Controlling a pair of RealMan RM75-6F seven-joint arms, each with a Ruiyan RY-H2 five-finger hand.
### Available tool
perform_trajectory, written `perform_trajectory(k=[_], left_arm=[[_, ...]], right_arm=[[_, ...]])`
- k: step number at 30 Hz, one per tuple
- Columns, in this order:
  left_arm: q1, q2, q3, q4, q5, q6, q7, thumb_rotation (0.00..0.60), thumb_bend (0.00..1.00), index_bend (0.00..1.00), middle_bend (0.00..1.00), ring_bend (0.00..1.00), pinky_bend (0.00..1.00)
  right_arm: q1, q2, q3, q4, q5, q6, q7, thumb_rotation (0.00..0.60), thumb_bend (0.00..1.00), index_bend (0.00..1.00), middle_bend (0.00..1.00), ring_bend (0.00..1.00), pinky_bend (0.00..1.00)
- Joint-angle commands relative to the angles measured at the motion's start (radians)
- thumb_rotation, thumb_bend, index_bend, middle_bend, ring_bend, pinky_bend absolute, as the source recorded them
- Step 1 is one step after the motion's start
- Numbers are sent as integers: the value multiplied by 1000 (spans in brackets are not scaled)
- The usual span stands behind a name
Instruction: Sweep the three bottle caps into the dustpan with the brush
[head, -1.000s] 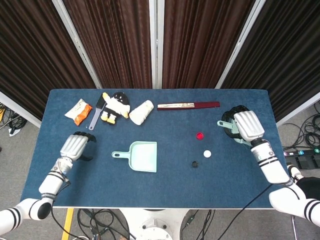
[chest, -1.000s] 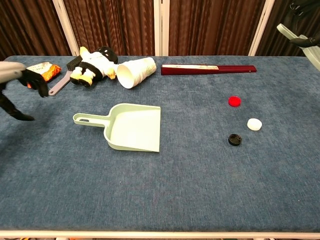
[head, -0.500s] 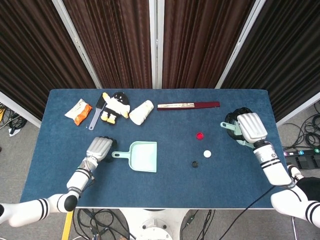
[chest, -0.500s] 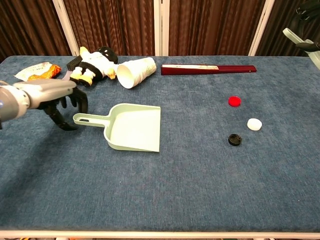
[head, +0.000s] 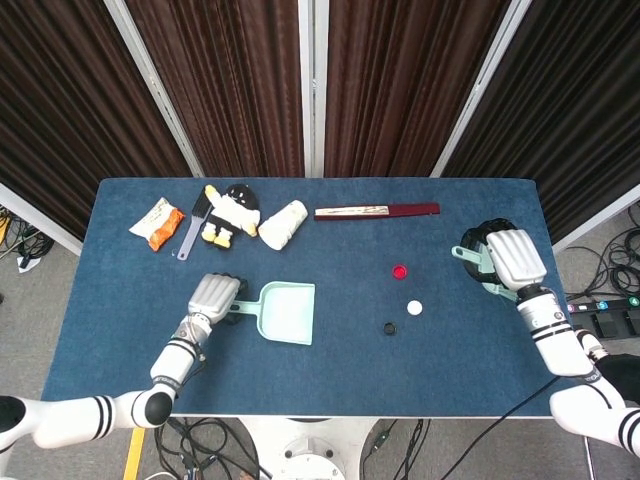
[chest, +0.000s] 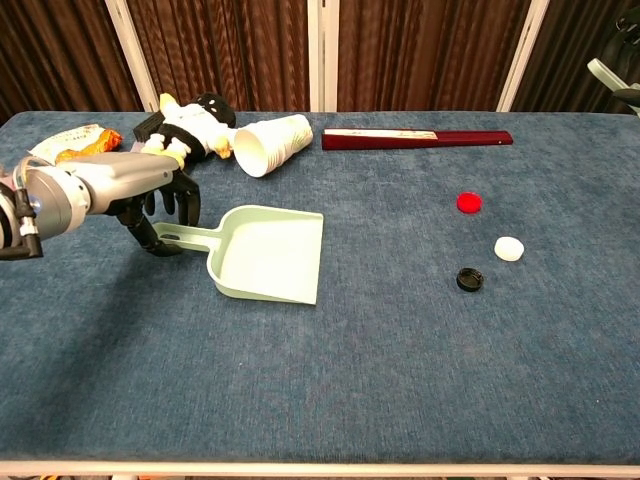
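Observation:
The mint green dustpan (head: 287, 313) (chest: 266, 256) lies left of centre with its mouth facing right. My left hand (head: 213, 297) (chest: 160, 206) sits over the end of the dustpan handle (chest: 188, 236), its fingers arched and apart around it without a closed grip. A red cap (head: 400, 271) (chest: 468, 202), a white cap (head: 414, 307) (chest: 509, 248) and a black cap (head: 389, 327) (chest: 469, 279) lie loose to the right of the pan. At the table's right edge my right hand (head: 515, 258) holds the brush (head: 473, 254), whose handle tip (chest: 612, 74) shows in the chest view.
Along the back lie a snack packet (head: 157, 222), a grey tool (head: 190, 232), a plush toy (head: 231, 213), a tipped paper cup (head: 283, 223) and a long dark red box (head: 377, 211). The blue table (head: 330, 370) ends close to my right hand.
My left hand has moved right across the table onto the dustpan handle, and the pan has shifted slightly. My right hand with the brush has drifted a little to the right.

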Motion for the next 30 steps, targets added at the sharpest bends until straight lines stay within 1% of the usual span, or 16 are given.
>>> perform_trajectory(k=[1,4,6,10,14,19,21,23,26,30], left_arm=[[-2,-1,9,2,-10,4,3,600,258,440,400,331,374],[-2,-4,14,4,-11,8,-8,600,259,449,406,334,376],[0,-13,11,14,-1,19,-25,600,266,472,427,352,391],[9,-26,5,31,31,33,-76,600,313,525,487,401,427],[11,-17,6,34,41,11,-111,600,344,546,506,408,428],[25,-27,-3,55,82,12,-192,600,393,622,580,481,459],[31,-18,-3,54,107,12,-221,600,399,634,592,494,464],[35,-3,-3,45,128,16,-237,600,401,636,594,494,465],[32,8,-8,35,130,19,-235,600,401,636,596,495,464],[19,-4,-13,47,122,1,-238,600,402,636,595,494,464]], right_arm=[[0,-2,-1,2,0,-1,0,600,426,693,598,288,238],[0,-6,-2,6,0,-4,1,600,425,693,598,288,238],[0,-8,-3,8,1,-6,-1,600,425,693,598,288,238],[-1,-10,-5,12,5,-8,-11,600,425,693,598,288,238],[-4,-13,-6,12,9,-7,-16,600,425,693,598,288,238],[-9,-14,-11,6,3,-5,-3,600,425,693,598,288,238],[-12,-9,-13,-8,-4,-8,30,600,425,693,599,288,238],[-13,2,-15,-26,-21,-13,90,600,425,695,601,289,238],[-8,7,-26,-39,-57,-24,174,600,426,702,602,289,238],[11,-9,-53,-37,-119,-45,269,600,427,705,602,289,238]])
